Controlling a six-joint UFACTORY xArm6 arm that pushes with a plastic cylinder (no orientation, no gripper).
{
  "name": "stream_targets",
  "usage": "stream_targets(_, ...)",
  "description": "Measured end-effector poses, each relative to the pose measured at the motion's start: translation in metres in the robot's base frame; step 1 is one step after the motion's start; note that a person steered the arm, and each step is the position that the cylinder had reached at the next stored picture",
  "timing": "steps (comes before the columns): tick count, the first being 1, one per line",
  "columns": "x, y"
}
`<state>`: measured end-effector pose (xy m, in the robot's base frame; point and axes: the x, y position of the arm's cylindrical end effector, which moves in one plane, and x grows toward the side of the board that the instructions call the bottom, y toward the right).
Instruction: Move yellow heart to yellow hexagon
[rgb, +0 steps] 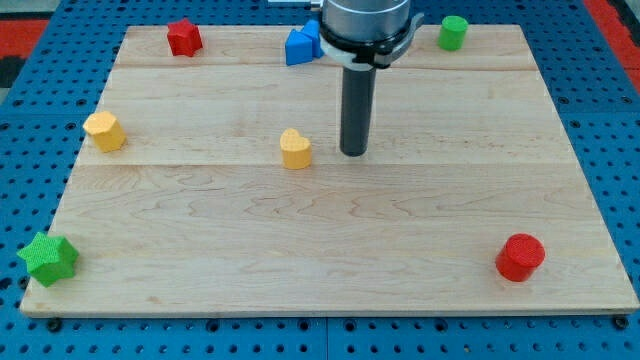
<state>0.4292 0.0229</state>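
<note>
My tip (354, 152) rests on the wooden board (330, 260) (blue pegboard (30, 110) around it); no pincer exists. Yellow heart (295, 148) sits just left, apart; yellow hexagon (104, 131) far left.

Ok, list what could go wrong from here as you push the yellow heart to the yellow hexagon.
1. My tip sits to the view's right of the yellow heart, slightly lower; an off-centre push could let its rounded side slip off course.
2. The yellow hexagon lies near the board's left edge; too strong a push might knock it off.
</note>
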Motion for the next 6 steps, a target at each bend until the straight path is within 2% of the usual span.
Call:
stream_targets(1, 0.009, -0.074)
stream_targets(2, -0.004, -0.174)
stream_targets(3, -0.007, -0.205)
stream_targets(5, 0.006, -0.077)
stream_targets(6, -0.032, -0.131)
